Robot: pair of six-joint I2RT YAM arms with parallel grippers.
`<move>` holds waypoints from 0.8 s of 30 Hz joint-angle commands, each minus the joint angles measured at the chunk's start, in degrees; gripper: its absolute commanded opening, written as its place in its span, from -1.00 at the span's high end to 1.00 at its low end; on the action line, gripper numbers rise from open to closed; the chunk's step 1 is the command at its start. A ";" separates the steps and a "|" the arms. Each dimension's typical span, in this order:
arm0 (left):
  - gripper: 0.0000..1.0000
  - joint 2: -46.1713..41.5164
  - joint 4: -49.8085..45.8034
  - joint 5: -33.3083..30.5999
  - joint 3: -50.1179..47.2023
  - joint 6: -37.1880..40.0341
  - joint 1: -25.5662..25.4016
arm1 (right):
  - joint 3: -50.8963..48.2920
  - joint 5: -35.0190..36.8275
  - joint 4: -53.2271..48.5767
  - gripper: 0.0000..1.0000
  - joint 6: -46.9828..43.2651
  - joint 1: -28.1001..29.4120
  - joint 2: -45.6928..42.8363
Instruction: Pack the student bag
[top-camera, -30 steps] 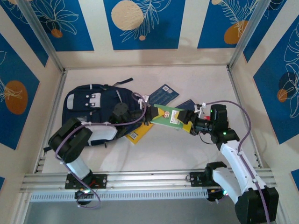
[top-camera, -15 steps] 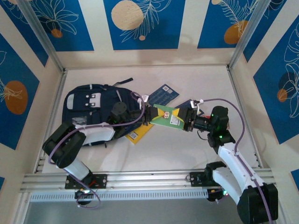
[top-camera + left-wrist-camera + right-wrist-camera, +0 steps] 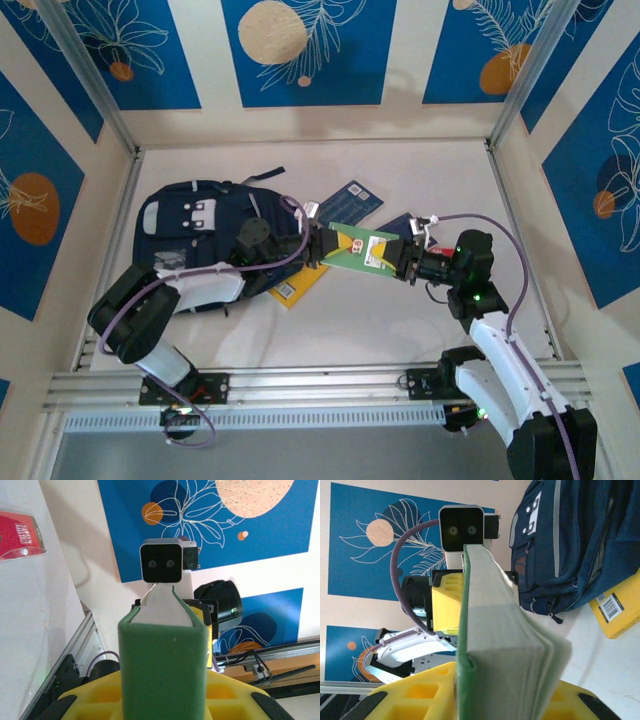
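The student bag [image 3: 200, 225], navy with white buckle patches, lies flat at the table's left; it also fills the upper right of the right wrist view [image 3: 575, 540]. A green book [image 3: 362, 248] hangs above the table between both grippers. My left gripper [image 3: 318, 243] is shut on its left end, where the green spine [image 3: 165, 665] stands between the yellow fingers [image 3: 95, 695]. My right gripper [image 3: 405, 258] is shut on the opposite end, with the page edges [image 3: 510, 645] pressed between its yellow fingers [image 3: 420, 692].
A yellow book [image 3: 298, 283] lies under the held book next to the bag, also in the right wrist view [image 3: 617, 607]. A blue book [image 3: 347, 203] and a darker one [image 3: 405, 222] lie behind. A red item [image 3: 17, 532] sits on the table. Aluminium rails [image 3: 300, 385] edge the front.
My right gripper slid left onto the green book's end and its jaws closed on it. The left gripper kept its grip, its arm shifting slightly left.
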 commanded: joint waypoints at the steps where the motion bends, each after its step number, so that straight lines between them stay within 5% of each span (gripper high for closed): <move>1: 1.00 -2.37 -2.56 0.15 1.35 3.84 -0.23 | 3.41 -0.70 -6.31 0.57 -4.76 -0.31 -1.13; 3: 0.90 -2.86 -4.55 0.32 1.44 5.15 -0.15 | 3.49 -0.76 -7.42 0.71 -5.40 -0.73 -1.30; 7: 0.14 -5.23 -13.42 -0.04 1.83 11.03 0.25 | 3.24 -0.28 -8.52 0.83 -6.17 -2.89 -2.91; 13: -0.25 -14.57 -49.77 -8.67 7.18 34.97 1.04 | 2.97 0.54 -12.64 1.00 -9.32 -4.80 -4.69; 17: -0.33 -17.99 -73.57 -24.90 14.32 47.62 1.65 | 5.51 5.41 -23.57 1.00 -16.14 -4.80 -5.66; 24: -0.56 -10.70 -101.51 -54.54 29.24 49.75 3.53 | 8.82 13.62 -36.96 1.00 -24.66 -4.71 -5.54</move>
